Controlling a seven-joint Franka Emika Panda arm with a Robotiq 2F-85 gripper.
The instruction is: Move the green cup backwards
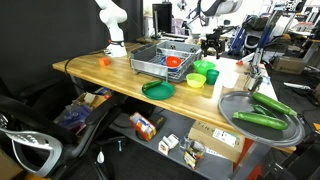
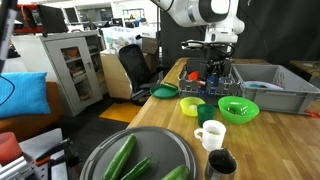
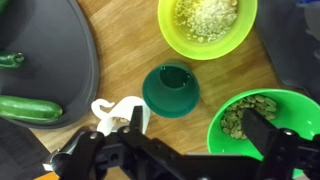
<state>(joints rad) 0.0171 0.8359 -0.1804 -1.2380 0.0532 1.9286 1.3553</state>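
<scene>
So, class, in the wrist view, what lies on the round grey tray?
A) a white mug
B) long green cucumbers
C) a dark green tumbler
B: long green cucumbers lie on the round grey tray, while the small dark green plastic tumbler and the white mug stand off it.

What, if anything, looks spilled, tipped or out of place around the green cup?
Nothing stands out. The green cup stands upright between two lime bowls with their fillings inside; the white mug is upright beside it, and the cucumbers lie on the grey tray.
</scene>
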